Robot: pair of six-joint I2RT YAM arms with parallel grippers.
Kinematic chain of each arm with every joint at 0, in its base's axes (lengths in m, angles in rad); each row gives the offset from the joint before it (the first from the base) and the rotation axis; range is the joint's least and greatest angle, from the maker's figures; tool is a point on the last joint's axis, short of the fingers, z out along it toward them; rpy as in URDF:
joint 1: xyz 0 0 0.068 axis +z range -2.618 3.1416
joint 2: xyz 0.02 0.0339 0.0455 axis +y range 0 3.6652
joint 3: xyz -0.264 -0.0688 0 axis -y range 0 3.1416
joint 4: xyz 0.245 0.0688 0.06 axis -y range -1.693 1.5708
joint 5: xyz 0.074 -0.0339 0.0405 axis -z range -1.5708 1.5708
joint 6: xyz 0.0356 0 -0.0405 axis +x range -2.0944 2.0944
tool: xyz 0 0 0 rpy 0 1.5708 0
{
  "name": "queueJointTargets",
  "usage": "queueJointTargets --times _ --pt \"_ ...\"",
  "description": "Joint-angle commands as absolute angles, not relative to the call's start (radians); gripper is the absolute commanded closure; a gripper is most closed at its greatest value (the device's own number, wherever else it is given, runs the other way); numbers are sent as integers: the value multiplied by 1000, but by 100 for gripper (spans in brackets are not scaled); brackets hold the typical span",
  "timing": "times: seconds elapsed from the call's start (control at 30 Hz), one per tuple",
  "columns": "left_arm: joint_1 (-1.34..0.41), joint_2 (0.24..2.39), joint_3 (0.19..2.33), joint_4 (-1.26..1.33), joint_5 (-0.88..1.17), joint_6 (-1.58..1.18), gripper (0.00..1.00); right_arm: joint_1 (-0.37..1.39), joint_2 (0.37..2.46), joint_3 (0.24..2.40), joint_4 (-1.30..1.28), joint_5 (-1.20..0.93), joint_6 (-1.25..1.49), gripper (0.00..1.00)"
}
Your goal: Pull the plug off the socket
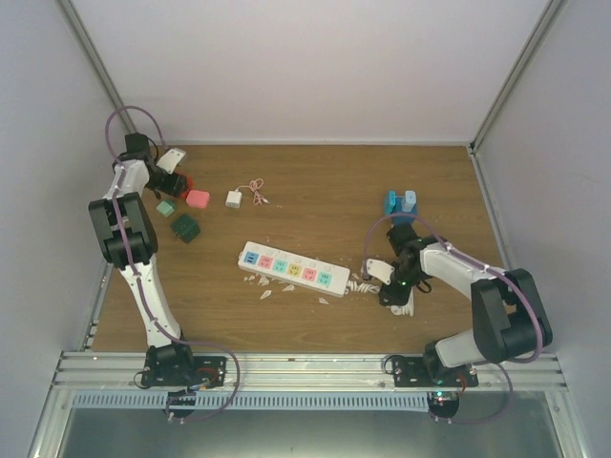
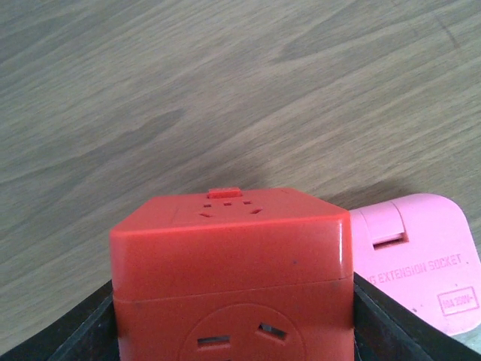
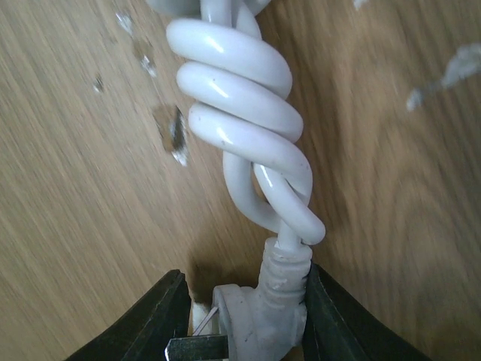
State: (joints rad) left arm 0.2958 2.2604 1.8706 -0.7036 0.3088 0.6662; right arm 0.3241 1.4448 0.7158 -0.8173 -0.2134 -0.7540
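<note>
We see a brown wooden worktop (image 1: 315, 181). The left arm (image 1: 124, 234) is stretched up and away to the far left corner with its wrist bent down. The right arm (image 1: 482, 286) is folded, elbow out to the right and forearm reaching back left, low over the worktop.

A long white power strip with coloured outlets (image 1: 293, 267) lies mid-worktop at a slant. At its right end is a coiled white cable (image 3: 240, 113), lying on the wood.

The left gripper (image 2: 233, 331) is narrowed onto a red plastic cube socket (image 2: 233, 256), one black finger on each side face. A pink flat extension socket (image 2: 417, 259) sits just beside the cube, on its right in the wrist view.

The right gripper (image 3: 248, 331) is clamped on a white moulded plug (image 3: 259, 312) at the cable's end, fingers on both flanks. The plug lies right of the strip's end, and a bare metal prong (image 3: 192, 347) shows at its left.
</note>
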Motion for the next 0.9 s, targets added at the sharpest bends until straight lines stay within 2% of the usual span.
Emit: queueJointTargets --times 0.0,0.13,0.23,0.37,0.5,0.73,0.87 --pt "301 2288 1932 -707 297 688 59 230 1458 639 -915 -41 -846 66" --pt "301 2310 1953 -728 297 702 52 146 1452 622 -905 -9 -925 66" --pt "301 2316 1969 -743 298 706 44 67 1453 620 -893 -2 -993 66" --pt "301 2283 1974 -778 338 734 19 -68 1451 617 -862 65 -1101 65" --pt "300 2224 1964 -792 381 746 1 -196 1461 626 -847 87 -1209 64" --pt "290 2119 1929 -801 411 761 1 -365 1473 641 -780 121 -1358 60" --pt "276 2067 1897 -808 433 766 1 -403 1466 715 -859 17 -1368 43"
